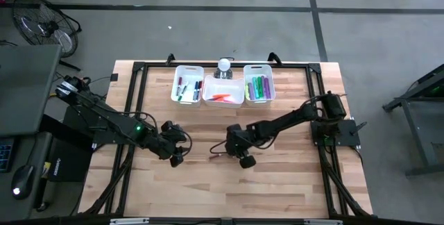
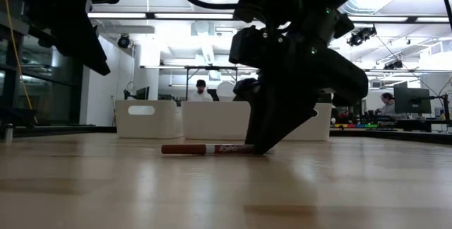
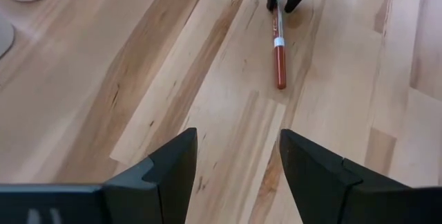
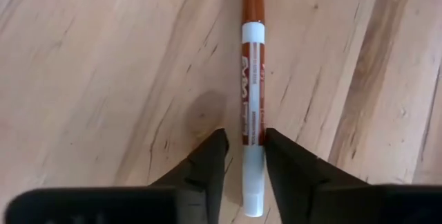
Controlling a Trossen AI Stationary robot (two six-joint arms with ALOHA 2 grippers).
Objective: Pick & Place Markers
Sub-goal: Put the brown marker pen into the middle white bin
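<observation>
One marker (image 4: 253, 79) lies flat on the wooden table, with a red-brown cap and a white printed barrel; it also shows in the low view (image 2: 205, 149) and the left wrist view (image 3: 280, 51). My right gripper (image 4: 246, 155) stands over its white tail end, pointing down, one finger on each side of the barrel and a narrow gap left between them. My left gripper (image 3: 238, 155) hovers open above bare wood to the marker's left (image 1: 179, 152), holding nothing. More markers lie in three white bins (image 1: 223, 92) at the far edge. My right gripper comes from above, slanting down, with its fingers across the marker's white barrel near the tail end (image 4: 253, 156). One finger (image 4: 276, 156) lies against the barrel; a thin gap shows at the other. The marker rests full length on the table.
The three bins stand side by side at the far middle: left (image 1: 187, 85), middle (image 1: 223, 98), right (image 1: 259, 86). A white round object (image 1: 224, 64) sits behind them. A black frame (image 1: 139, 79) runs round the tabletop. Bare wood lies between the arms and toward the near edge.
</observation>
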